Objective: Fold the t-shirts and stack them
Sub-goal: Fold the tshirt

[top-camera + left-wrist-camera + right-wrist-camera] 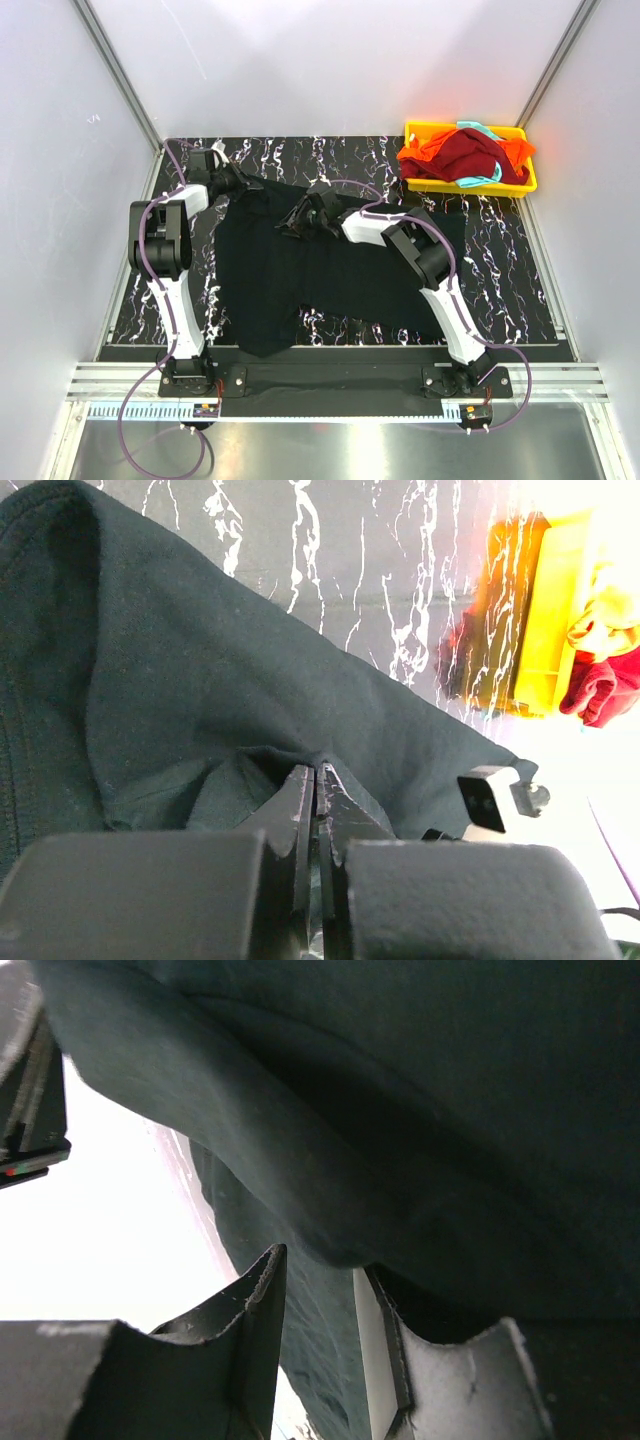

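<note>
- Plainly, the left gripper is clenched on the black t-shirt. Its fingers pinch a small peak of cloth at their tips, and the rest of the shirt spreads away ahead of it and to its side.
- The right gripper has its jaws standing apart. A soft fold of the same shirt bulges just past its fingertips and across the gap, and nothing looks pressed between the pads.
- The dark red t-shirt, the orange t-shirt and the teal t-shirt lie heaped in the yellow tray, well beyond the right gripper.
- I judge the black cloth light, limp and thin. It will sag and crease wherever it is unsupported, and one layer could slip from a shallow bite.
- It is best taken at an edge or a seam, such as a hem, shoulder or collar, with the two grippers well apart along that edge so the cloth hangs straight.
</note>
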Robot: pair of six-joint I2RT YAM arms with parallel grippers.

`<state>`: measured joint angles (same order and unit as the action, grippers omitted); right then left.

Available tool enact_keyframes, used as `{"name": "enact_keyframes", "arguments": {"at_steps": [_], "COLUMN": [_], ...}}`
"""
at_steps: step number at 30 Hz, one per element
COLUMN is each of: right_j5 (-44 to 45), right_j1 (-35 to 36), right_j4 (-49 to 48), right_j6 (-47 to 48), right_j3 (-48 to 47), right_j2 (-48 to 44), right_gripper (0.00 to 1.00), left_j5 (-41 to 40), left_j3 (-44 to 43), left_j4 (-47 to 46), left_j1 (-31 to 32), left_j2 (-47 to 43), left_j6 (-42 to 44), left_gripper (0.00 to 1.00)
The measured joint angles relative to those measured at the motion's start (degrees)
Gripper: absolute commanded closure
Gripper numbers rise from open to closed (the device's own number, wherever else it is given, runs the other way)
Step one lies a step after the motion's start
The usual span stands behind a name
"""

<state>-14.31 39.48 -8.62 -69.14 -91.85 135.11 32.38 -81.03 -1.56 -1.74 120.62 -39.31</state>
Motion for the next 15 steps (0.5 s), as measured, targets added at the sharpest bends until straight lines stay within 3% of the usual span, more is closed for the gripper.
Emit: {"name": "enact_keyframes", "arguments": {"at_steps": [9,15], "right_j5": [4.3,7.0], "right_j1": [1.2,1.5], "right_j4": [2.4,6.7], "right_j6": [-5.0,-10.0], "right_j3": [-0.9,-2.4], "right_j2": [0.0,0.0], "right_gripper": [0.56,0.62], "left_j5": [0.5,0.9], "left_j3": [0.0,0.0], "left_j4": [-1.2,-1.2], "left_j1": [0.0,-0.1], "left_j2": [0.0,0.0], "left_j6": [-0.2,-0.2], "left_gripper": [0.98,0.98]}}
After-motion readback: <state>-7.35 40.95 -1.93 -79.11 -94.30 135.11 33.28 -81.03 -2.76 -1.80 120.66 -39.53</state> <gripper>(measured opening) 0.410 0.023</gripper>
